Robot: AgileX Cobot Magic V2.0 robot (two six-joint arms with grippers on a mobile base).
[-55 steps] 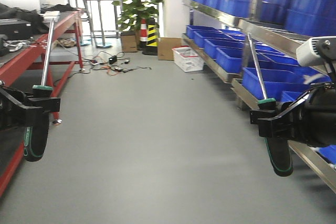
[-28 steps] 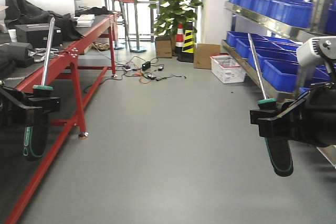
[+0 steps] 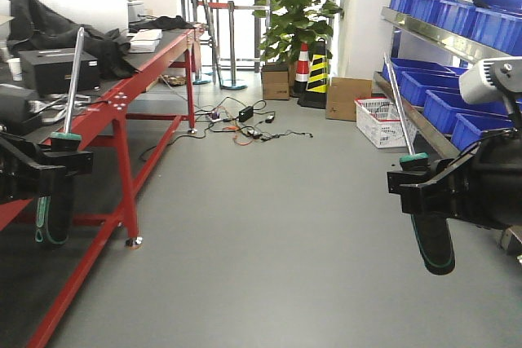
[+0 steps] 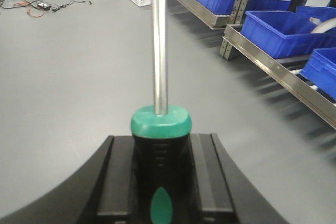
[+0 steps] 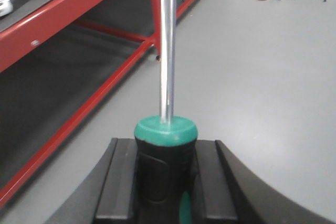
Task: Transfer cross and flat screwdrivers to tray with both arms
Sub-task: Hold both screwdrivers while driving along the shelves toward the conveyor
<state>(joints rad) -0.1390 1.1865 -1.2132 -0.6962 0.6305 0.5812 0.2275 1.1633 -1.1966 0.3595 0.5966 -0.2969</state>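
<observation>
My left gripper (image 3: pixel 50 170) is shut on the black and green handle of one screwdriver (image 3: pixel 55 213), its steel shaft (image 3: pixel 75 79) pointing up. In the left wrist view the jaws clamp the handle (image 4: pixel 160 166) from both sides. My right gripper (image 3: pixel 424 189) is shut on the handle of the other screwdriver (image 3: pixel 433 242), its shaft (image 3: pixel 397 103) pointing up and slightly left. The right wrist view shows the same grip on its handle (image 5: pixel 165 166). Both tools hang in the air above the grey floor. The tray is out of view.
A red-framed workbench (image 3: pixel 122 103) with black gear runs along the left. Steel shelves with blue crates (image 3: pixel 457 112) stand on the right. Ahead are cables (image 3: pixel 245 124), a white basket (image 3: pixel 382 121), a cardboard box (image 3: pixel 349 97), a cone and a plant (image 3: pixel 306 6).
The whole view has swung left: the workbench has come further into view and the blue-crate shelves have slid off to the right. Both grippers keep the same grip on the screwdrivers.
</observation>
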